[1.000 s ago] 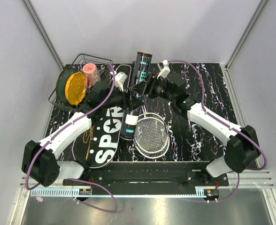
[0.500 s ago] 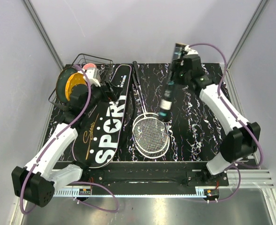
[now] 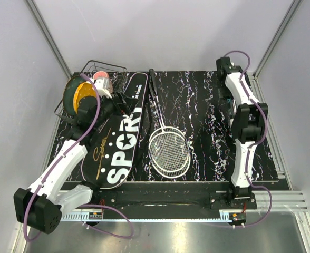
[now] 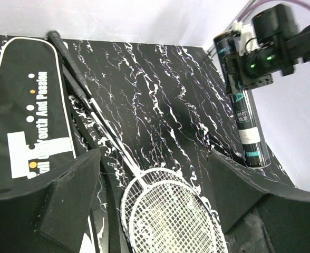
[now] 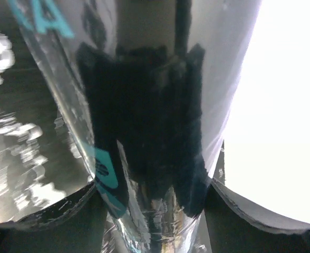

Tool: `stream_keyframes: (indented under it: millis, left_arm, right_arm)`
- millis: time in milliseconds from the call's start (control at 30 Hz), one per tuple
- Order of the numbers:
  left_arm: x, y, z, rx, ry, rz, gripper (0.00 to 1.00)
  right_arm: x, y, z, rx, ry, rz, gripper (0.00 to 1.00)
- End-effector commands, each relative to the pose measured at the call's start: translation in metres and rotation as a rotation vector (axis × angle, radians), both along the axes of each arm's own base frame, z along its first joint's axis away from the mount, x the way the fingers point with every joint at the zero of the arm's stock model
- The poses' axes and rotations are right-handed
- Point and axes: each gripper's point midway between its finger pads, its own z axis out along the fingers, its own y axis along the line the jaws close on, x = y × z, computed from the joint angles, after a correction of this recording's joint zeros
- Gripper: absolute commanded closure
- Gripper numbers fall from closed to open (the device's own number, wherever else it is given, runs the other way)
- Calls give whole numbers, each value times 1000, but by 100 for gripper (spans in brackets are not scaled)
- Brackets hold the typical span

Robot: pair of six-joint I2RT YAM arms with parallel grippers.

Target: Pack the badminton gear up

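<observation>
Badminton gear is spread over a black tabletop (image 3: 205,113) with white marble-like veining. Plain pale grey walls (image 3: 160,31) enclose the table on three sides, with aluminium posts (image 3: 47,37) in the two far corners. A metal rail (image 3: 160,197) along the near edge carries both arm bases.

**Layout**
- Racket bag (image 3: 115,150): black, lettered "SPORT" in white, lying flat on the left half with its narrow end toward the far edge.
- Rackets (image 3: 169,153): just right of the bag. Two white-strung hoops overlap slightly offset, and the black shafts run to the far edge.
- Long black tube (image 4: 244,116): at the far right edge of the tabletop, tilted, with teal markings. Whether its lower end touches the surface cannot be determined.
- Wire basket (image 3: 110,66): far left corner, holding a yellow plate (image 3: 84,100) and a green plate (image 3: 69,92) on edge. A pink cup (image 3: 101,80) sits beside them.

**Grippers**
- Left gripper (image 4: 155,197): above the narrow end of the bag, fingers (image 4: 65,203) spread wide with nothing between them.
- Right gripper (image 5: 152,221): arm stretched toward the far right corner, fingers (image 5: 49,211) clamped on either side of the tube, which fills the gap.
</observation>
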Motion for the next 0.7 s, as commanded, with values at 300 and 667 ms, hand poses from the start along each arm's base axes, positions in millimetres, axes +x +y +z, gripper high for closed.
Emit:
stream_keyframes:
  millis: [300,667]
  left_arm:
    - [-3,-28,-5,-43,3,-110,15]
    - [-1,-46,-25,2,63,-180,16]
  right_arm:
    - [76,-99,-50,-79,-76,45,53]
    - [114,-90,-98,93,-88,160,48]
